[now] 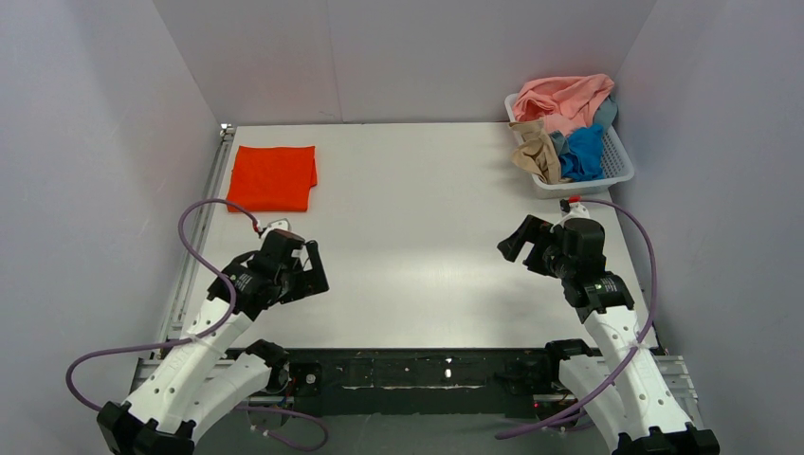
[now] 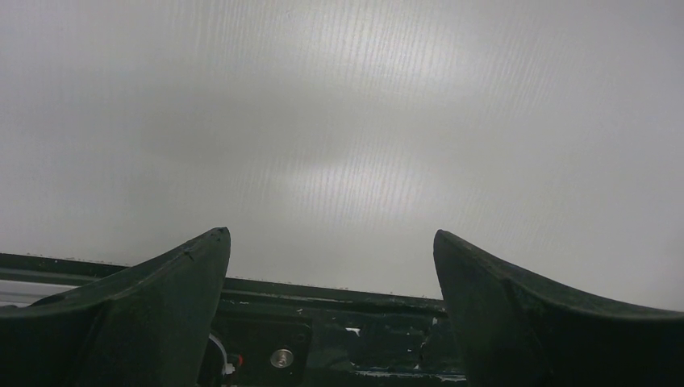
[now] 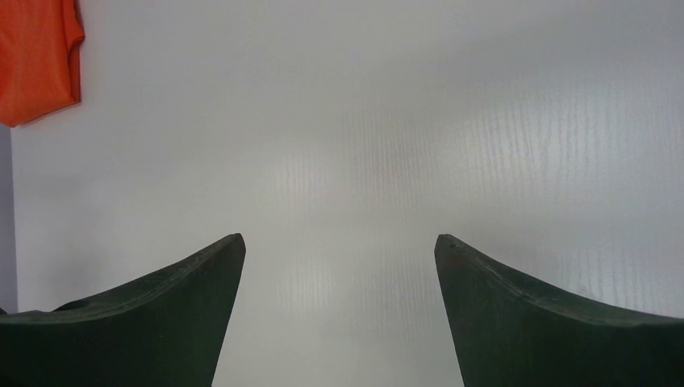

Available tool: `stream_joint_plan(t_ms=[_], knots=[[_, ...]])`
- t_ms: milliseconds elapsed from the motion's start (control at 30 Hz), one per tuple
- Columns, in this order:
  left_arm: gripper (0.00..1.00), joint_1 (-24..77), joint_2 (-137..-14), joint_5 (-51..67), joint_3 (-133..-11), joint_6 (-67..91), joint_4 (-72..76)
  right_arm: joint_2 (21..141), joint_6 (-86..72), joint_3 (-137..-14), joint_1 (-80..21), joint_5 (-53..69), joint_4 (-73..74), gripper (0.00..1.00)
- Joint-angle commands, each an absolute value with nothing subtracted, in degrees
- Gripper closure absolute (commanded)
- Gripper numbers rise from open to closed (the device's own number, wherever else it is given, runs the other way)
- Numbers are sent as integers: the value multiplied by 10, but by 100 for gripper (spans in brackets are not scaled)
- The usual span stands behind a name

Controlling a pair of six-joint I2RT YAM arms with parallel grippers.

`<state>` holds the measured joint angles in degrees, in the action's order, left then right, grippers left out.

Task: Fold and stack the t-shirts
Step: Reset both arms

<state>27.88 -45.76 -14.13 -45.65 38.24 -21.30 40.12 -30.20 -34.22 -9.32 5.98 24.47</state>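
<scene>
A bright orange-red t-shirt (image 1: 273,176) lies folded flat at the table's far left; a corner of it shows in the right wrist view (image 3: 36,56). A salmon pink t-shirt (image 1: 565,99), a tan-beige one (image 1: 537,150) and a blue one (image 1: 583,152) lie crumpled in the white basket (image 1: 621,171) at the far right. My left gripper (image 1: 316,268) is open and empty over bare table near the front left (image 2: 331,242). My right gripper (image 1: 517,243) is open and empty over bare table near the front right (image 3: 339,246).
White walls enclose the table on three sides. A black rail (image 1: 417,370) runs along the near edge between the arm bases and shows in the left wrist view (image 2: 339,322). Purple cables (image 1: 190,237) loop beside both arms.
</scene>
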Motion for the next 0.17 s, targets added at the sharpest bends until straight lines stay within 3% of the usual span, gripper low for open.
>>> stream_joint_plan(t_ms=[0, 133], knots=[[2, 281, -446, -156, -446, 382, -251, 394, -296, -352, -90, 51, 228, 4], [2, 281, -448, -158, -450, 383, -258, 391, -296, -352, -90, 50, 228, 4]])
